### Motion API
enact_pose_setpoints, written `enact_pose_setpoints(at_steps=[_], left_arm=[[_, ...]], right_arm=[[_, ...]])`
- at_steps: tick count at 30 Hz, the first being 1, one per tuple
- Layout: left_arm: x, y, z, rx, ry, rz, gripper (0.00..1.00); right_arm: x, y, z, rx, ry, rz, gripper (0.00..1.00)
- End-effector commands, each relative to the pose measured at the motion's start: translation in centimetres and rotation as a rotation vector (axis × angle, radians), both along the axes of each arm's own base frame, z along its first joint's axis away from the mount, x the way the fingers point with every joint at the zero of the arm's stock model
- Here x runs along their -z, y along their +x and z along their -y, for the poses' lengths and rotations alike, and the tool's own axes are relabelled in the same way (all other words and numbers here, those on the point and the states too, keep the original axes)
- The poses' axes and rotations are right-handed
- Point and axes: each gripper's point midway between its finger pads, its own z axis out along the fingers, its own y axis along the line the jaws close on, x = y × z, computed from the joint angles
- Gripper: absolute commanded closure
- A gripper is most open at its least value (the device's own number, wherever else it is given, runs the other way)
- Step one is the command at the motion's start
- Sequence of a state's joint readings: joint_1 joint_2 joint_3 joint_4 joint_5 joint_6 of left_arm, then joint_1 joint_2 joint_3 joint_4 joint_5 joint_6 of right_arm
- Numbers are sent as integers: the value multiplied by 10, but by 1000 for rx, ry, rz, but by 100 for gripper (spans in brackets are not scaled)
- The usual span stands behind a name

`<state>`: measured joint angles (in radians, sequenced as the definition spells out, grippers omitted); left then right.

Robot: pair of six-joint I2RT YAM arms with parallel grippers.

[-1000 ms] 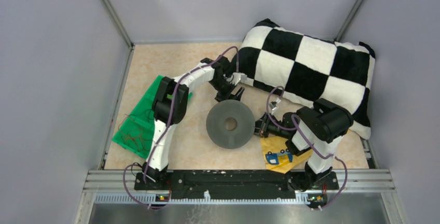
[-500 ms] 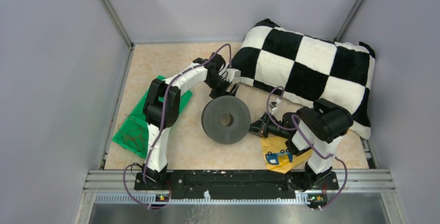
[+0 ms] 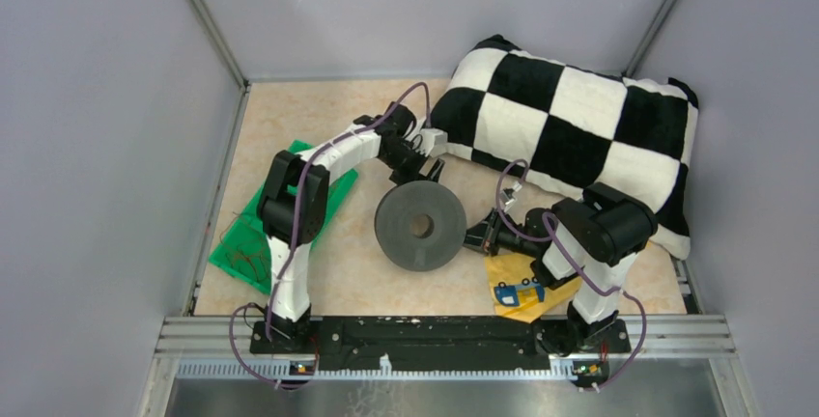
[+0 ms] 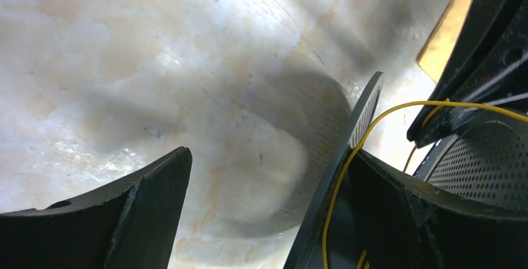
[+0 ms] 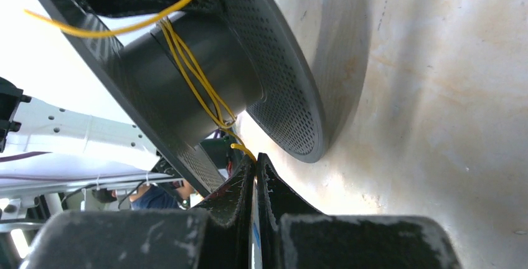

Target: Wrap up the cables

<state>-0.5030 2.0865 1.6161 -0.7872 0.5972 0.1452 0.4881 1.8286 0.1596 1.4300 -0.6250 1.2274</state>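
Observation:
A dark grey spool (image 3: 420, 226) lies flat on the table. The cable (image 5: 194, 77), a thin yellow wire, is wound a few turns round the spool's hub (image 5: 205, 57). My right gripper (image 5: 255, 160) is shut on the wire's end just beside the spool's right rim, and shows in the top view as the right gripper (image 3: 475, 238). My left gripper (image 3: 422, 174) is open at the spool's far rim. In the left wrist view the left gripper (image 4: 274, 157) has the flange edge (image 4: 358, 126) and a loop of the yellow cable (image 4: 339, 179) close against its right finger (image 4: 398, 213).
A black-and-white checkered pillow (image 3: 570, 137) fills the back right. A green board (image 3: 253, 234) with thin red wires lies at the left. A yellow sheet (image 3: 512, 277) with a small blue part (image 3: 517, 292) lies under the right arm. Grey walls enclose the table.
The left arm has swung left and its gripper has stayed at the spool's far rim. The spool has slid slightly left. The right gripper has stayed shut beside it.

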Motion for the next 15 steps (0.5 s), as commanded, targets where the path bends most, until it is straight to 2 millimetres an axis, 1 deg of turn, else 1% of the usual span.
enact_pose_setpoints(at_steps=[1,4,9,12,14,15], left_arm=[[-22,18,4,104,-73,287,2],[-35,11,6,146,-133,329,2],[-52,6,4,194,-185,439,2],[-71,11,5,194,-221,532,1],[-77,16,6,188,-218,546,1],[-77,19,7,192,-211,543,1]], right_arm=[[-67,7,-12,-46,171,272,100],[-68,5,-11,-48,173,275,100],[-69,3,-11,-48,173,276,100],[-70,4,-10,-48,174,279,100],[-71,3,-11,-50,176,281,100],[-71,3,-11,-51,177,281,100]])
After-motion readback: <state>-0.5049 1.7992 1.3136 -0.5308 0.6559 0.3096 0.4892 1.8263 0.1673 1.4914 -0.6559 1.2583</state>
